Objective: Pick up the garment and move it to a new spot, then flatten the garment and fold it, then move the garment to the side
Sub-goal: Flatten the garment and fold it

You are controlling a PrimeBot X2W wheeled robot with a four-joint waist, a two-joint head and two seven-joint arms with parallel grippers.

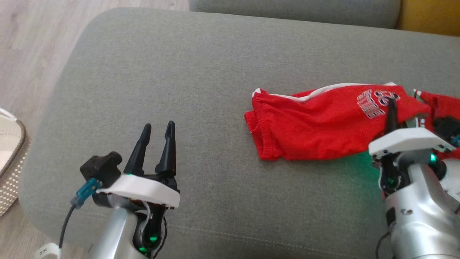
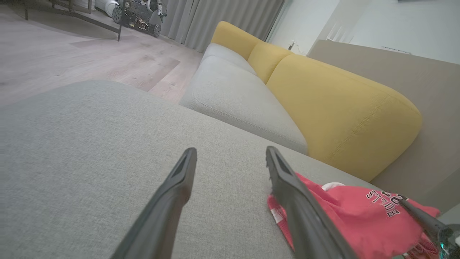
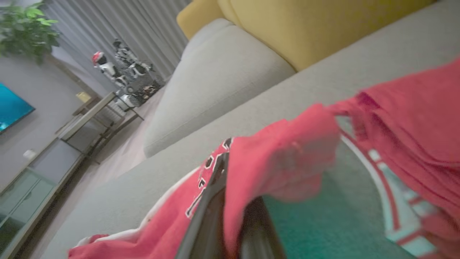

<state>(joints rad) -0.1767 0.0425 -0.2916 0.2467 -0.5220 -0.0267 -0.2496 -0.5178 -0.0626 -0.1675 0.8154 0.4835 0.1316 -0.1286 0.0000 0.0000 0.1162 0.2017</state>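
Head view: my right gripper (image 1: 391, 111) is clamped on the red garment (image 1: 316, 126) by its lettering, at the right end of the grey cushion (image 1: 161, 64); the garment's long axis runs left to right, its free hem pointing at my left gripper (image 1: 158, 129), which is spread wide, empty and well apart.

Left wrist view: the garment (image 2: 359, 219) lies off to the right of the fingers.

Right wrist view: cloth (image 3: 287, 162) is pinched between the closed fingers (image 3: 212, 208); I reckon the right arm carries.
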